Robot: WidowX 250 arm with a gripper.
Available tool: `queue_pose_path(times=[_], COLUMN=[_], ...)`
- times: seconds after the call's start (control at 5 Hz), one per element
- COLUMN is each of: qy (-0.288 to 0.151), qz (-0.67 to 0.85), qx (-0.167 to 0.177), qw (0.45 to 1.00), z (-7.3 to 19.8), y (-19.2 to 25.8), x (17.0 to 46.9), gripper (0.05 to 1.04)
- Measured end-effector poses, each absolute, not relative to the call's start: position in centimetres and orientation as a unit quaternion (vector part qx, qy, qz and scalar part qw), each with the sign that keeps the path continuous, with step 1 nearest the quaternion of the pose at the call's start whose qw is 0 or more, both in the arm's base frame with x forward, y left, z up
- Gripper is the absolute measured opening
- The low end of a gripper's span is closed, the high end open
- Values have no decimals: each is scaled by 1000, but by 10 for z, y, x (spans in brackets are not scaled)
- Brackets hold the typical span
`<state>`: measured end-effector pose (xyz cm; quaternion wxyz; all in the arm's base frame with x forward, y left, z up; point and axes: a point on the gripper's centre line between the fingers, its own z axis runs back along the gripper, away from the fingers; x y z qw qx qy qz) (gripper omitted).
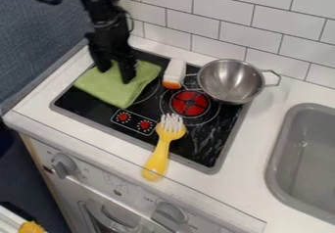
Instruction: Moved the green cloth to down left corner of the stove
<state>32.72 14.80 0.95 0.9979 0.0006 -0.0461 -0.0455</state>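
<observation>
In the camera view, we see the black gripper above the rear part of the green cloth, its two fingers parted, one toward the wall side and one toward the center of the stove, with green fabric visible between them. We cannot tell whether the tips press on the cloth, which lies spread over the stove's left side, most of it stretching from the claw toward the front edge. The down left corner sits ahead and to the left of the claw, just past the cloth's near edge. By our reading, the coming move calls for a pinch, then a short pull on that diagonal, clear of the yellow brush farther right.
</observation>
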Motion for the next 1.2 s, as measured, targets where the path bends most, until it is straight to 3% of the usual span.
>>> queue_pose_path(times=[0.2,0.4,0.8,1.0,1.2], qy=[-36,-31,-55,-83,-72], qz=[-52,-50,-38,-24,-19], qx=[-7,0,3,2,-5], qw=[998,998,998,996,997], z=[11,9,24,54,59], y=[145,144,136,130,126], x=[292,276,272,275,274], gripper=[999,999,999,999,999])
